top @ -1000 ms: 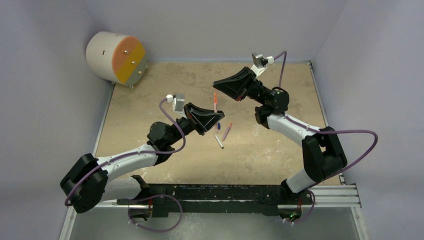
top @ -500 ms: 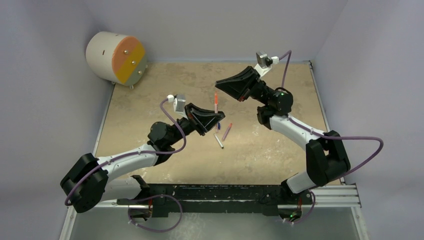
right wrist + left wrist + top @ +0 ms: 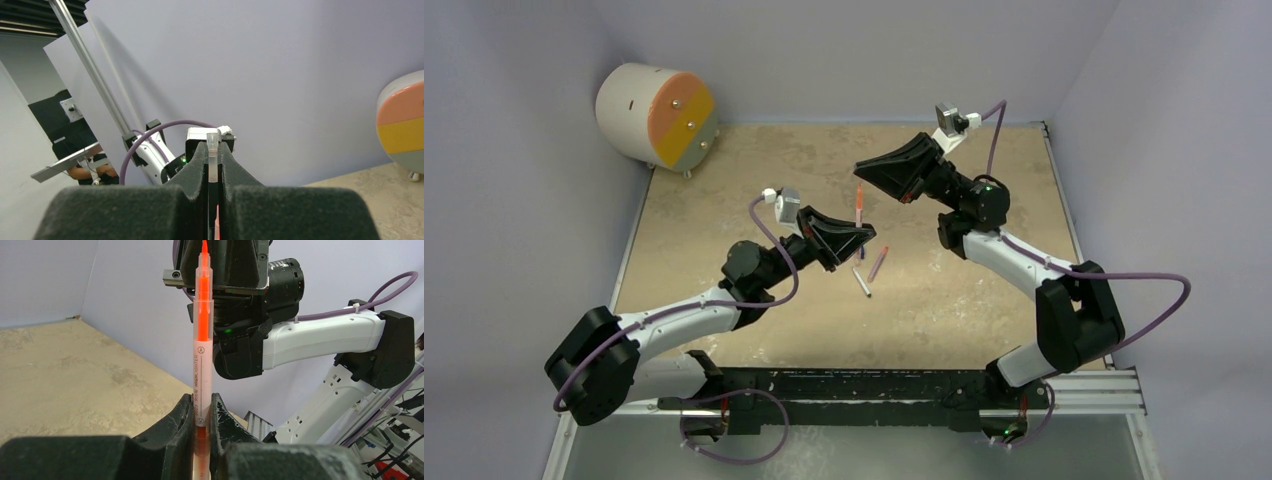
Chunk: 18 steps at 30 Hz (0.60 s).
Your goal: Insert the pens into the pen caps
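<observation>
Standing clear of the tabletop (image 3: 964, 300), the orange highlighter (image 3: 202, 355) is pinched low on its barrel by the left gripper (image 3: 201, 402), jaws closed tight on it. Its orange tip points up at the right gripper (image 3: 213, 147).

Right jaws are closed on a short translucent cap (image 3: 213, 165). Whether tip and cap touch, cannot tell.

Pen looks light, stiff, smooth plastic. It would likely pivot or slide in the pads if the cap is pushed on off-axis. The low grip leaves a long free end, so a hold nearer mid-barrel would probably steady it.

Left arm is stretched low toward the table's centre, wrist tipped up. Right arm has its elbow high, forearm reaching in, wrist angled toward the left one.

White pen (image 3: 862, 282) and mauve pen (image 3: 878, 263) lie near, on the tabletop.
</observation>
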Motion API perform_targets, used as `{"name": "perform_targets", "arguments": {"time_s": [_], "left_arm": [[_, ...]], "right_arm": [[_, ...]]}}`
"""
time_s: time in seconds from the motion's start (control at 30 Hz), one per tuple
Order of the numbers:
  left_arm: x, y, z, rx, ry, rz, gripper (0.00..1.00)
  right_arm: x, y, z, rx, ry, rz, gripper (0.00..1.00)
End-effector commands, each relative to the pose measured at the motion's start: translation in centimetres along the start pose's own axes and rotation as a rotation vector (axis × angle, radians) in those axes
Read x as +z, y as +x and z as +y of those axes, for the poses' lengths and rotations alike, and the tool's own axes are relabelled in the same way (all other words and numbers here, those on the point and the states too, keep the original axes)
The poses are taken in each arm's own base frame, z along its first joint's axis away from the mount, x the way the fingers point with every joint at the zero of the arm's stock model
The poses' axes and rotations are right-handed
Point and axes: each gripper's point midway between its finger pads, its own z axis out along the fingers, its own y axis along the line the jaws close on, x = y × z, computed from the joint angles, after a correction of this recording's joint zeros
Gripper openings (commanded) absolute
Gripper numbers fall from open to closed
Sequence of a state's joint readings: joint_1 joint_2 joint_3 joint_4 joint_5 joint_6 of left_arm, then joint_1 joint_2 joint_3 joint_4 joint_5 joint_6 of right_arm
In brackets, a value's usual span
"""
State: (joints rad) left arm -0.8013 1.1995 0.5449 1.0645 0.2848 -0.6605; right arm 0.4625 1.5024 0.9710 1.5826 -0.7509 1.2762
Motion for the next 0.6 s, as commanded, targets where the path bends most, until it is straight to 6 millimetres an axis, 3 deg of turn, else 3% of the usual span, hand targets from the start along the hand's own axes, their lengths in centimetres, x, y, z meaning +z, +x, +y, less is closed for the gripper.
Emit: {"name": "perform_targets", "arguments": {"time_s": [0.0,0.57], "left_arm": [[0.83,-2.66,-2.11,0.045,0.067,-0.062,0.0],[0.83,-3.56,-2.32,0.073,0.056,-0.074,0.0]], "right_arm": [[-0.78,-2.36,7.78,-0.324,-0.312,-0.126,0.0],[-0.75,-2.1,7.28,-0.316,-0.307,-0.117,0.0]]}}
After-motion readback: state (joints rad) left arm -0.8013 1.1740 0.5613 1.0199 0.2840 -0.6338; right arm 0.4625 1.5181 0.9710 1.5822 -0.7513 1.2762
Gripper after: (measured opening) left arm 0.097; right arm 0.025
